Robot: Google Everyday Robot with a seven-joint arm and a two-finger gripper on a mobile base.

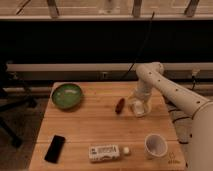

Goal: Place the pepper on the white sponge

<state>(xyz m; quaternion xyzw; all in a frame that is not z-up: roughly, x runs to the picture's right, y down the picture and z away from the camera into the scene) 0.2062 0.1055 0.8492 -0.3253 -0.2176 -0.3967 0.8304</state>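
Note:
The pepper (119, 105) is a small dark red oblong lying on the wooden table (95, 127), right of centre. My gripper (138, 106) hangs from the white arm (165, 87) that comes in from the right, and sits low over the table just right of the pepper, a small gap apart from it. A pale whitish shape (140, 111) lies right under the gripper. It may be the white sponge, but the gripper hides most of it.
A green bowl (67, 95) stands at the table's back left. A black phone (55, 148) lies at the front left. A bottle (106, 152) lies on its side at the front centre. A white cup (156, 145) stands at the front right.

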